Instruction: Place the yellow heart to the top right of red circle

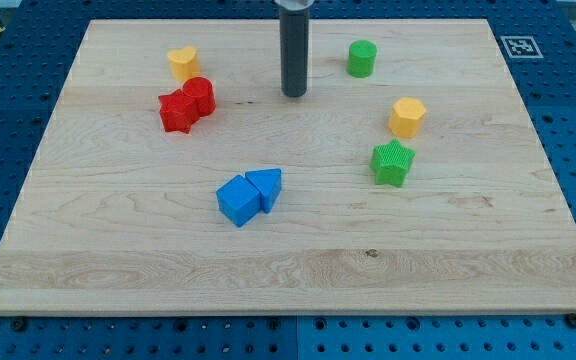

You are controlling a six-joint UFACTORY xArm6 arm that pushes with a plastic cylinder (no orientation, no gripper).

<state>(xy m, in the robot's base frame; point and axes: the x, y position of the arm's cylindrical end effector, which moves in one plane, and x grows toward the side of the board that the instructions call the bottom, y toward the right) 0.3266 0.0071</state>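
Blue cube [237, 201] and blue triangular block [266, 186] sit touching, lowest on the wooden board [298, 270], left of centre. Green star [393, 162] and yellow hexagon [406, 117] at right; green cylinder [362, 58] top right. Yellow heart [182, 62] upper left — just above the red circle [200, 95], slightly left, which touches a red star [177, 111]. My tip [295, 94] — a bare rod, nothing to open or close — stands top centre, well apart from the heart, touching no block.

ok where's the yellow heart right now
The yellow heart sits near the view's top left of the board, just above and slightly left of the red circle, well left of my tip.
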